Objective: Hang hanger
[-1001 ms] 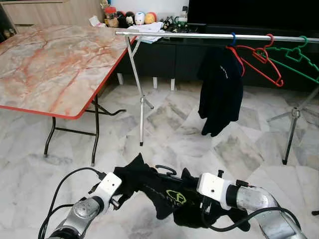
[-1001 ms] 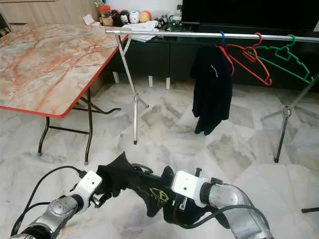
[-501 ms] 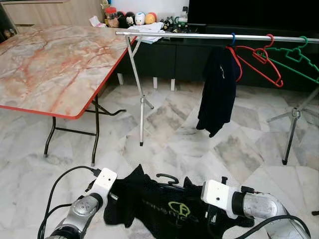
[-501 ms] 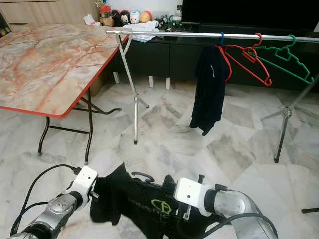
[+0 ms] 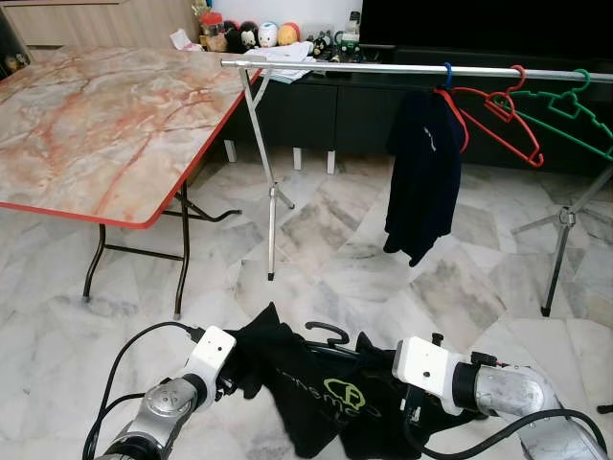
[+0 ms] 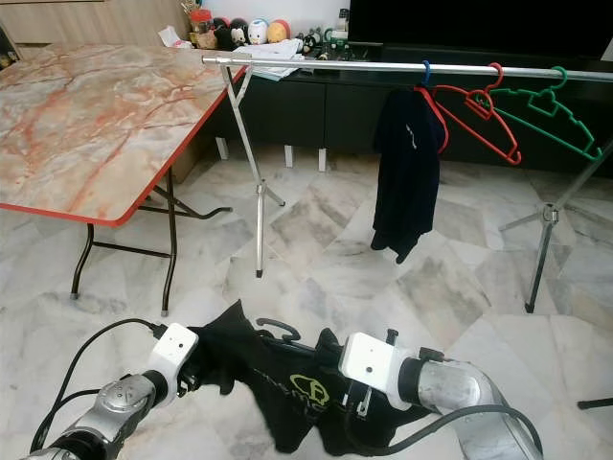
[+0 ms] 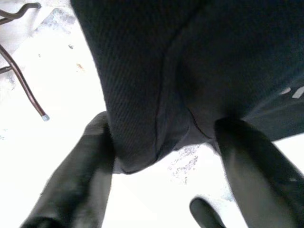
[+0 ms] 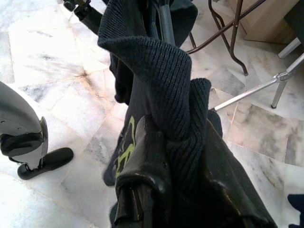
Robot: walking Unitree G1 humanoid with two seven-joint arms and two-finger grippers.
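- garment (image 5: 321, 398), black with a yellow-green emblem, is hanging stretched between the two pincers low in the head views, well short of the rail (image 5: 412, 69) and nearer the robot than it.
- a black hanger hook (image 5: 326, 331) is poking up out of the garment's top edge, curling toward the rail.
- left pincer (image 7: 161, 156) is sitting at the end of the garment farther from the rail's hangers; its two black fingers (image 7: 78, 175) are standing apart with a fold of the dark knit cloth hanging between them, and i cannot tell whether they are pressing it.
- right pincer (image 8: 178, 156) is sitting at the garment's other end, the side under the rail's hangers; its fingers are clamped together on a thick bunched fold of the garment, with the yellow-green print showing just beside it.
- the rail is running level on thin metal legs (image 5: 271, 192) over a pale marble floor (image 5: 326, 249).
- a dark shirt (image 5: 421, 177) is hanging from the rail on a blue-hooked hanger, reaching partway down toward the floor.
- just beside the shirt along the rail, a bare red hanger (image 5: 498, 120) is hanging, and past that a bare green hanger (image 5: 570, 115).
- a counter (image 5: 105, 115) with a marbled top and red edge is standing at the rail's far end from the hangers, its corner close under the rail's tip.
- small toy figures (image 5: 254, 36) are lining a dark cabinet behind the rail.
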